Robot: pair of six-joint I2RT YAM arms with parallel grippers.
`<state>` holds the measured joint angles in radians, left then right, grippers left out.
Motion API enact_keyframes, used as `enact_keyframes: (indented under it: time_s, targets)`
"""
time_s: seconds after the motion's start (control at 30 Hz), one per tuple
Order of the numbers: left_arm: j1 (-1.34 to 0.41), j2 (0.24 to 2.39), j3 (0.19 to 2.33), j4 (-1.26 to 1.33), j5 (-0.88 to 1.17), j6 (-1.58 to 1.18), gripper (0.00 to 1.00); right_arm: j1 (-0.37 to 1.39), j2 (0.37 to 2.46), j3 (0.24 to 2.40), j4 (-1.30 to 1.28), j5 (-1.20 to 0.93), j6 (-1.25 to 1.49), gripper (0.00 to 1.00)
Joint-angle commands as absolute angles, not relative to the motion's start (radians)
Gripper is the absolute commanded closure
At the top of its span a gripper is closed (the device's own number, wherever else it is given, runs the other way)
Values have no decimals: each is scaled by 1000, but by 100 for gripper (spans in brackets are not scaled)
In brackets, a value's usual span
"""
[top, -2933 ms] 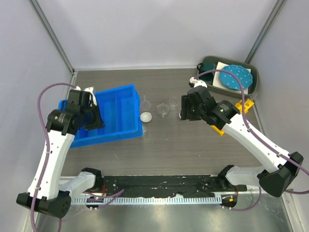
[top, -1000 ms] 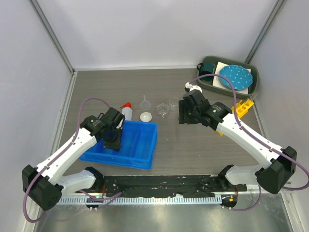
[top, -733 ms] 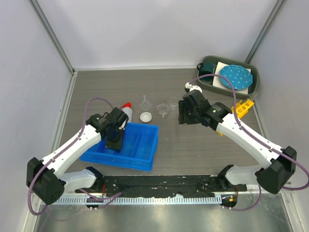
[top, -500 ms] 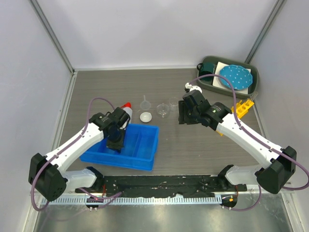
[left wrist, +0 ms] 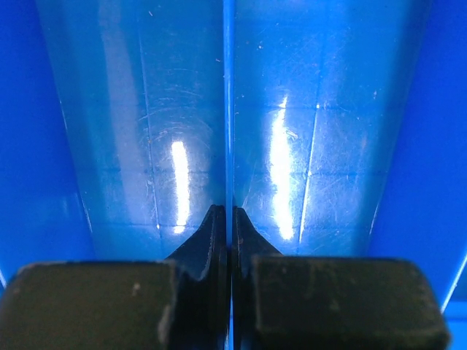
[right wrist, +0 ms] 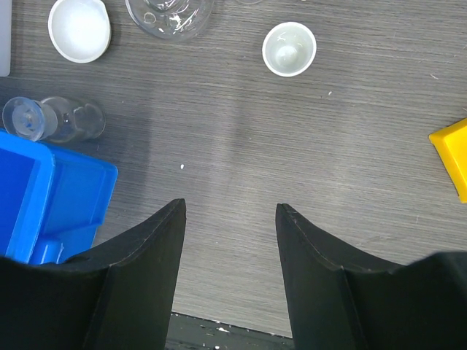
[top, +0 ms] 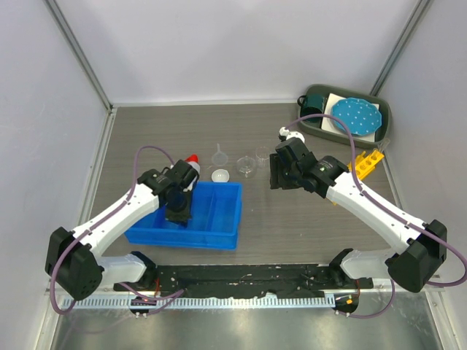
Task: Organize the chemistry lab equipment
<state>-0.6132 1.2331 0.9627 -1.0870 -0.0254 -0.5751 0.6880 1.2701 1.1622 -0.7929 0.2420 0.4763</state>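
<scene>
My left gripper (top: 177, 210) (left wrist: 228, 219) reaches down inside the blue bin (top: 219, 226) and is shut on its thin middle divider (left wrist: 228, 109). A white squeeze bottle with a red nozzle (top: 191, 162) stands just behind the bin. Beyond it are a clear funnel (top: 220, 155), a white round dish (top: 220, 176) (right wrist: 79, 28) and two clear beakers (top: 246, 165) (top: 261, 154). A clear flask (right wrist: 55, 119) lies by the bin's corner (right wrist: 44, 204). My right gripper (top: 271, 173) (right wrist: 230, 208) hangs open over bare table, near a smaller white dish (right wrist: 289, 48). The yellow rack (top: 367, 162) (right wrist: 452, 157) lies to its right.
A grey-green tray (top: 385, 117) at the back right holds a teal mug (top: 314, 102) and a blue white-dotted plate (top: 355, 115). White enclosure walls stand at the left, back and right. A black rail (top: 241, 277) runs along the near edge.
My left gripper, shut on the divider, has drawn the blue bin a little to the right and turned it squarer to the table. The right arm has stayed still and open.
</scene>
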Motion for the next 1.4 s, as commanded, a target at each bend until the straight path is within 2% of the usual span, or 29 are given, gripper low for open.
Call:
enact_keyframes:
  time_s: [0.0,0.9,1.07,1.17,1.2,1.37]
  targets:
    - [-617,1229,954,-1000,-11,-626,100,695,1255,1164,-762,259,476,42]
    - [-660,1408,908,-943,26,-640,99,695,1258,1147,-756,287,468,42]
    - [-672,1414,911,-956,32,-637,87,695,1259,1146,-756,284,466,41]
    - [-678,1411,913,-963,31,-640,78,695,1262,1149,-756,282,468,41]
    - [-681,1410,913,-969,31,-641,72,695,1264,1150,-755,281,468,41]
    - [-690,1385,916,-982,34,-647,65,695,1267,1166,-755,276,471,41]
